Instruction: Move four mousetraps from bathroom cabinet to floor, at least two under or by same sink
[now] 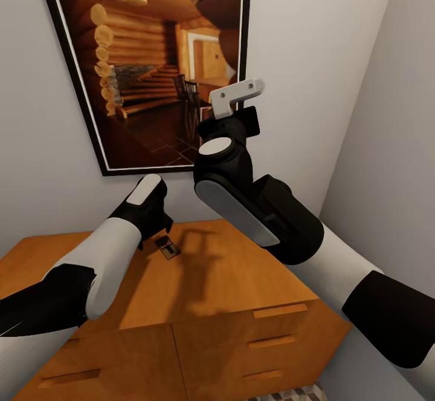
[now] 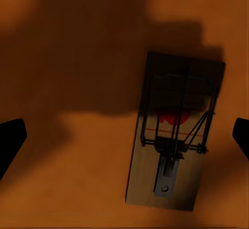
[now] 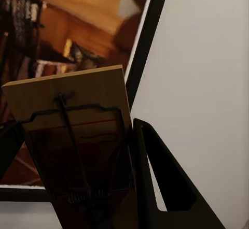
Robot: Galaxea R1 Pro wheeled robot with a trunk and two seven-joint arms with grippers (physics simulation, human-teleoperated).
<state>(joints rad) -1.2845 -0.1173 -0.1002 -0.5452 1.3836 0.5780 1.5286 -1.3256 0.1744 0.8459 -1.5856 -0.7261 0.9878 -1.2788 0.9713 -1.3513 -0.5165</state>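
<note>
One mousetrap (image 2: 176,130) lies flat on the orange-brown cabinet top (image 1: 241,274); in the head view this mousetrap (image 1: 167,247) sits just below my left gripper (image 1: 158,224). The left gripper (image 2: 124,138) hangs open above it, and its dark fingertips (image 2: 10,141) stand wide apart to either side. My right arm is raised toward the wall. The right gripper (image 3: 75,130) is shut on a second mousetrap (image 3: 78,115), held upright between its fingers (image 3: 161,182). A strip of patterned bathroom floor (image 1: 290,396) shows below the cabinet. The sink is out of view.
A large framed picture (image 1: 151,56) of a log interior hangs on the wall behind the cabinet. A side wall (image 1: 393,117) closes the corner at the right. Slot-handled drawers (image 1: 278,311) face me on the cabinet front.
</note>
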